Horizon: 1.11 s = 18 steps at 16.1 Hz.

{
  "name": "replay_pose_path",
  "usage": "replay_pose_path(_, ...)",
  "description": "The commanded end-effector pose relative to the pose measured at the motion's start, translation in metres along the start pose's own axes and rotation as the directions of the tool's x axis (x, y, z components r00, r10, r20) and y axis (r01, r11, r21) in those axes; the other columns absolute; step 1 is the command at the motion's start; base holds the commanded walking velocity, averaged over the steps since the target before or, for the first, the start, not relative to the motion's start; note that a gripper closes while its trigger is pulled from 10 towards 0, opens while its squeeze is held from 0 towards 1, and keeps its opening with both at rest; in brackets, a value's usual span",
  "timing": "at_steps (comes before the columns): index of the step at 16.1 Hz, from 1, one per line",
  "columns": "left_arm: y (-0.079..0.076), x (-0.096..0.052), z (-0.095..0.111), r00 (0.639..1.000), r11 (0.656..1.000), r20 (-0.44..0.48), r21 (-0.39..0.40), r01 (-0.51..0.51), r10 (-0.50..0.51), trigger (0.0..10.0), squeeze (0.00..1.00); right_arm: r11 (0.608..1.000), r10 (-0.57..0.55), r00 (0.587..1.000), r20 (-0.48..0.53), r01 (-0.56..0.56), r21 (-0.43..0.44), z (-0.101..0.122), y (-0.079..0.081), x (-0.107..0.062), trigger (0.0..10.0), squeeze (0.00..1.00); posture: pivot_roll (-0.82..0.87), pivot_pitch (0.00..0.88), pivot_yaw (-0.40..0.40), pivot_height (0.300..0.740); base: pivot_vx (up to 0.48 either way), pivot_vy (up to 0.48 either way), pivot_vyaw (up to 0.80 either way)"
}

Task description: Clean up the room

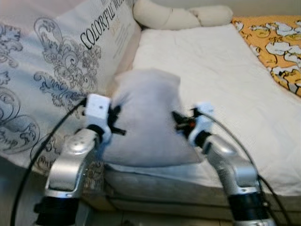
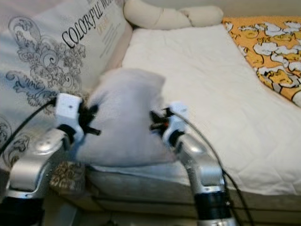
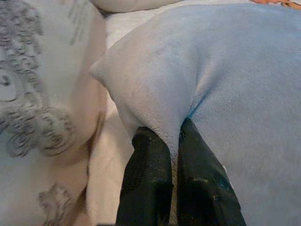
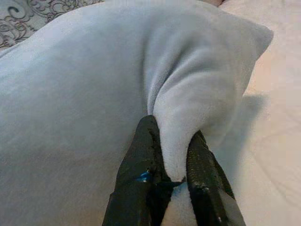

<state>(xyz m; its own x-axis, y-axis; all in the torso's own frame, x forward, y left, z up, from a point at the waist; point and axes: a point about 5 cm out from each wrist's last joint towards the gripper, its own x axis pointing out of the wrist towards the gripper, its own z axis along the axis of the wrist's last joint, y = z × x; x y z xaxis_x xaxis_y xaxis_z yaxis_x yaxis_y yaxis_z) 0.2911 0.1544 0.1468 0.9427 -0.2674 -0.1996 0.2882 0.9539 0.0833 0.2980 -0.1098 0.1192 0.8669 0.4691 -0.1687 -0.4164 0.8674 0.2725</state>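
A pale grey pillow (image 1: pixel 146 117) stands upright at the near edge of the bed's white sheet (image 1: pixel 211 75), held between my two arms. On its left edge my left gripper (image 1: pixel 114 118) is shut, pinching a fold of the grey pillow (image 3: pixel 225 94) between its fingers (image 3: pixel 146 179). My right gripper (image 1: pixel 178 121) is shut on the opposite edge, where a bunched fold of the grey pillow (image 4: pixel 94 103) sits between its fingers (image 4: pixel 141 174).
A large printed cushion (image 1: pixel 51 70) with black scrollwork and lettering leans along the left of the bed. Cream bolster pillows (image 1: pixel 181 16) lie at the head. An orange patterned blanket (image 1: pixel 277 42) covers the far right. The mattress edge (image 1: pixel 160 186) runs below the pillow.
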Motion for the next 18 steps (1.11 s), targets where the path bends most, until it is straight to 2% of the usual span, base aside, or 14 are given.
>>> replay_pose_path(1,0.0128,-0.0035,0.0095,0.998,0.998,0.043,0.022,-0.051,0.05,10.0,0.0,0.999,0.042,0.999,0.027,-0.042,-0.004,0.0055,0.0115,0.0047,10.0,0.0,0.0,0.0,0.076,0.74,0.334,0.0,0.0)
replay_pose_path(18,0.0111,-0.0011,0.0084,0.999,0.999,0.033,0.028,-0.032,0.031,10.0,0.0,0.999,0.036,0.999,0.023,-0.036,-0.013,0.007,0.0091,0.0069,10.0,0.0,0.0,0.0,0.077,0.74,0.326,0.0,0.0)
